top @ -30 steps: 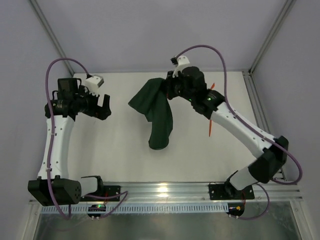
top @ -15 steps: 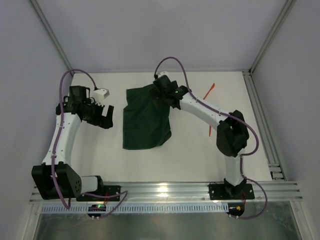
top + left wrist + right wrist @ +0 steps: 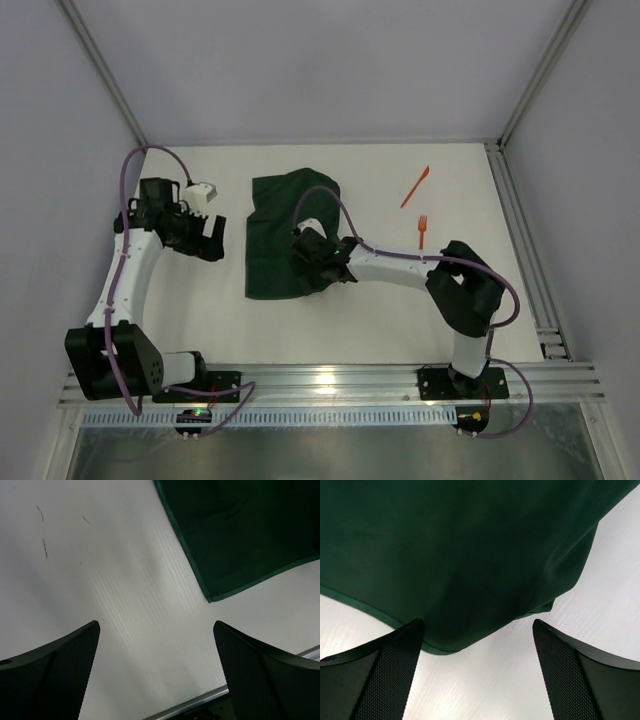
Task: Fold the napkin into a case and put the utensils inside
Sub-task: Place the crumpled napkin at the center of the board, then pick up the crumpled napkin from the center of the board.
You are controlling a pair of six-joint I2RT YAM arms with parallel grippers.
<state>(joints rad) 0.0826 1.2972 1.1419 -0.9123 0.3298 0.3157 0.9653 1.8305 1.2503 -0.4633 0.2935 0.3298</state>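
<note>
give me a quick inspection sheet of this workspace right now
surface: white table, a few faint scuff marks in the left wrist view
job's things: dark green napkin lying mostly flat, not yet a case; orange fork and orange knife on the table right of it, apart
clutter: nothing seen
grippers: left gripper open, beside the napkin's left edge; right gripper open over the napkin's near right part
cables: purple cable looping along each arm
surroundings: grey walls, aluminium rail at the near edge

Napkin [image 3: 280, 235] near right corner hidden under right arm [image 3: 385, 268].
</note>
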